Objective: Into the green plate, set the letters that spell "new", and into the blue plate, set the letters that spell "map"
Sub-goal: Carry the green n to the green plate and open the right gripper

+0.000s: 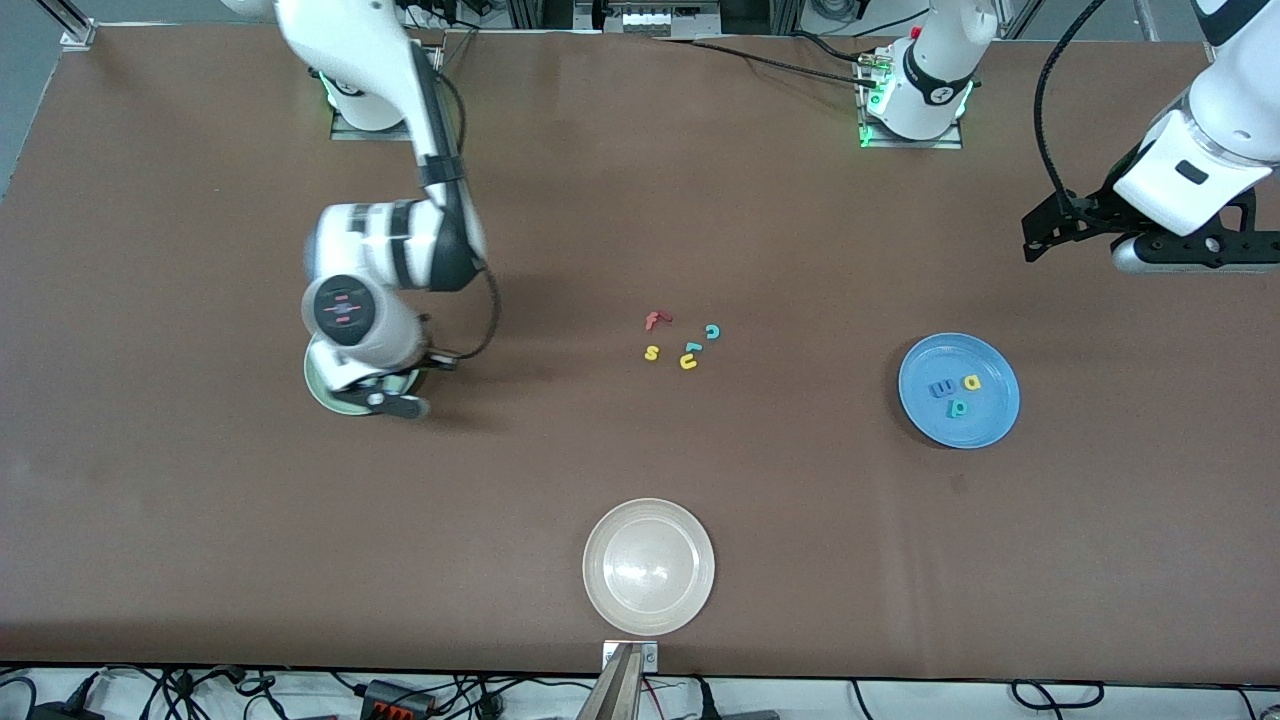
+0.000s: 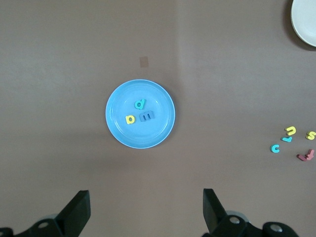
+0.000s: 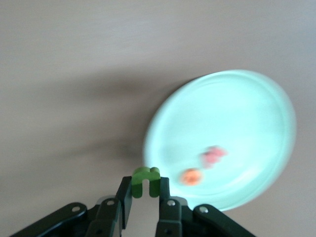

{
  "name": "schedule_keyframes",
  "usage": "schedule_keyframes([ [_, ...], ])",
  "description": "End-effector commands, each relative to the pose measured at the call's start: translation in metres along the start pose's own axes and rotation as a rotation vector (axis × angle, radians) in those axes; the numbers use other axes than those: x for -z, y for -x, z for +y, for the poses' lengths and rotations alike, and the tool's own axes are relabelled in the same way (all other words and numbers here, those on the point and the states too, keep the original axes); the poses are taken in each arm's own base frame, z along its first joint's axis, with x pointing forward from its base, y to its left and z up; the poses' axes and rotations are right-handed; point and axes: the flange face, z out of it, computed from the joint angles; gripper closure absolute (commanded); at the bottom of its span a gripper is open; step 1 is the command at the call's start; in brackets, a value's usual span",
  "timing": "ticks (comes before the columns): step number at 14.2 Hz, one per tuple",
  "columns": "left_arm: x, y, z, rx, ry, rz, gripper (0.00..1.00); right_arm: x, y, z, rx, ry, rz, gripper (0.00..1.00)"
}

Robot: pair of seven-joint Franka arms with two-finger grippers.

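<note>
My right gripper is shut on the dark green n, which it holds over the rim of the green plate. An orange e and a pinkish-red w lie in that plate. In the front view the right wrist hides most of the green plate. The blue plate holds the blue m, yellow a and teal p. My left gripper waits open and empty, up over bare table beside the blue plate.
Loose letters lie mid-table: a red f, yellow s, teal c, yellow u and one more teal piece. A whitish translucent plate sits near the table edge closest to the front camera.
</note>
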Motion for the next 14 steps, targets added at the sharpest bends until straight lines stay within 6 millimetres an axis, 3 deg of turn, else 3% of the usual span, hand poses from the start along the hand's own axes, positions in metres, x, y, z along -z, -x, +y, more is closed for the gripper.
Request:
schedule_keyframes([
  [1,0.007,-0.001,0.005,0.009,0.018,-0.008,0.0,-0.014,0.0,0.042,0.075,-0.007,-0.066,0.86],
  [3,0.006,-0.002,0.004,0.011,0.018,-0.01,0.0,-0.038,0.002,0.064,0.078,0.004,-0.099,0.86],
  [8,0.006,-0.002,0.004,0.011,0.019,-0.008,0.0,-0.076,0.015,0.084,0.06,0.026,-0.133,0.85],
  [14,0.007,-0.001,0.004,0.011,0.017,-0.008,0.0,-0.094,0.013,0.089,0.046,0.045,-0.118,0.79],
])
